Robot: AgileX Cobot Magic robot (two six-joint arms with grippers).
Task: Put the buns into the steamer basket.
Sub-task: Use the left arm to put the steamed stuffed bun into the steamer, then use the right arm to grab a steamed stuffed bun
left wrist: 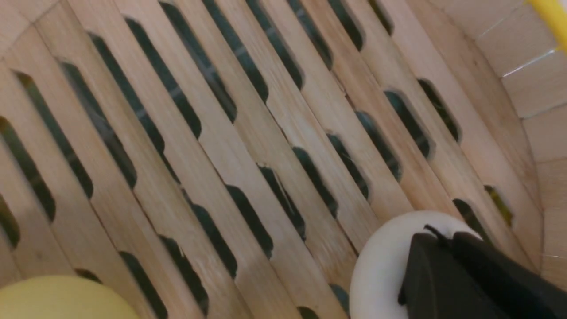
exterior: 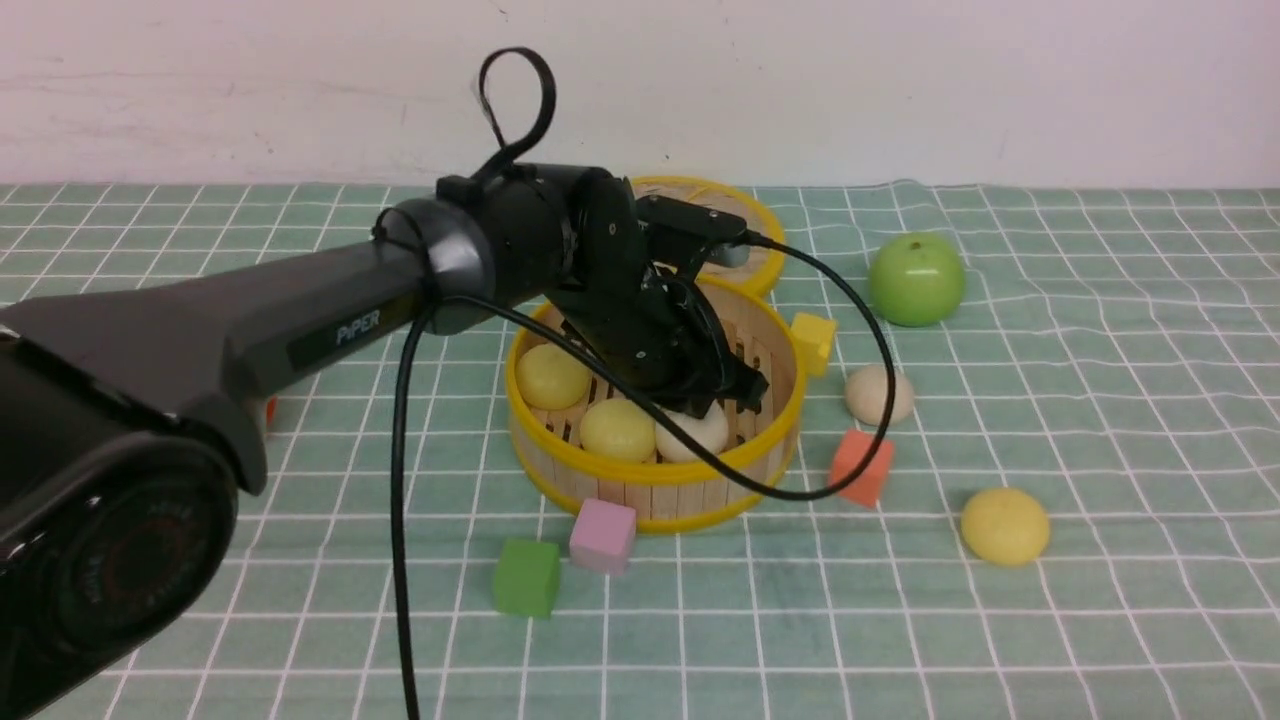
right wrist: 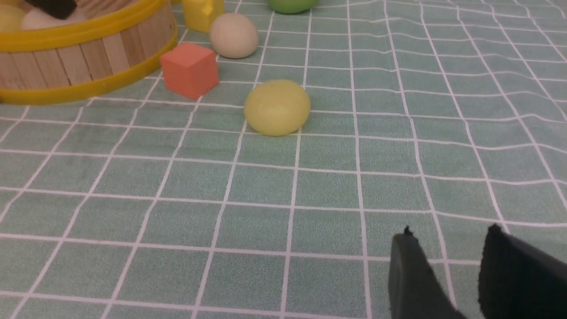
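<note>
**Front view.** My left gripper [exterior: 715, 385] reaches down inside the steamer basket [exterior: 655, 500], directly over a white bun [exterior: 700, 432] near the basket's front wall. A rear yellow bun [exterior: 552, 376] and a front yellow bun [exterior: 617, 430] lie in the basket's left part. Outside, a beige bun [exterior: 879, 394] sits just right of the basket. A loose yellow bun [exterior: 1005, 526] lies farther right of it.

**Left wrist view.** My fingers [left wrist: 465, 283] stand close together against the white bun [left wrist: 381, 266], which rests on the basket's slatted floor by its wall. I cannot tell whether they clasp it or have let go.

**Right wrist view.** My right gripper [right wrist: 449, 230] is released, jaws apart with only cloth between them, well apart from the basket [right wrist: 79, 57]. The loose yellow bun [right wrist: 277, 107] lies between gripper and basket. The beige bun [right wrist: 234, 35] sits near the basket's wall, beside an orange cube [right wrist: 189, 69].
</note>
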